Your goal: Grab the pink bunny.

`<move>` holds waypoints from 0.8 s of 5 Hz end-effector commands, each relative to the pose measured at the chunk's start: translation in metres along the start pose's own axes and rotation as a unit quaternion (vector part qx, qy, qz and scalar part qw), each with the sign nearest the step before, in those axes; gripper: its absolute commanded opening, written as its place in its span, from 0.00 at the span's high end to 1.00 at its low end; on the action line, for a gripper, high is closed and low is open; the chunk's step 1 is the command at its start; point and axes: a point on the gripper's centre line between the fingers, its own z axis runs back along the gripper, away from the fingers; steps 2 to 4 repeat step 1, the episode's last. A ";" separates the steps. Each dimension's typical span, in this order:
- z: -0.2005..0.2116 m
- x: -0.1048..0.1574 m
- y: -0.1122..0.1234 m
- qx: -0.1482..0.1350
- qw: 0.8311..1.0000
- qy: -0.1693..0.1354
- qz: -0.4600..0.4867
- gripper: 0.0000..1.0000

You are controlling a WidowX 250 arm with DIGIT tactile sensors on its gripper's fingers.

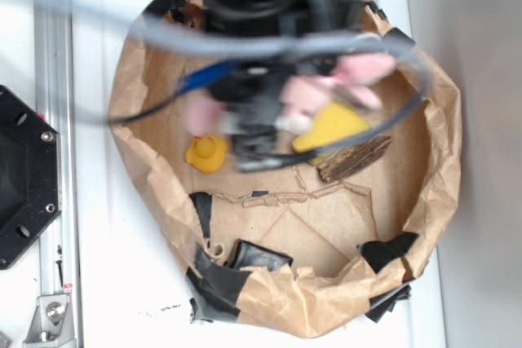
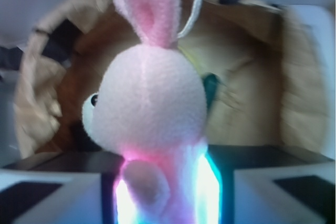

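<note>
The pink bunny (image 2: 152,108) fills the wrist view, its body pinched between my two fingers and one long ear pointing up. My gripper (image 2: 165,192) is shut on it. In the exterior view the bunny (image 1: 314,91) shows as blurred pink fluff with its ears to the right, held under the blurred black gripper (image 1: 257,124) above the brown paper bowl (image 1: 444,144). The bunny seems lifted off the bowl floor.
A yellow rubber duck (image 1: 207,153) sits in the bowl at the left. A yellow sponge (image 1: 334,125) and a piece of brown bark (image 1: 354,158) lie at the right. Black tape patches line the bowl rim. A black robot base (image 1: 24,177) stands at the far left.
</note>
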 end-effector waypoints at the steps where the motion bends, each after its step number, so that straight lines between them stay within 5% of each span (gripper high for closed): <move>1: 0.002 -0.011 -0.001 0.083 0.996 0.009 -0.001 1.00; 4: 0.002 -0.011 -0.001 0.083 0.996 0.009 -0.001 1.00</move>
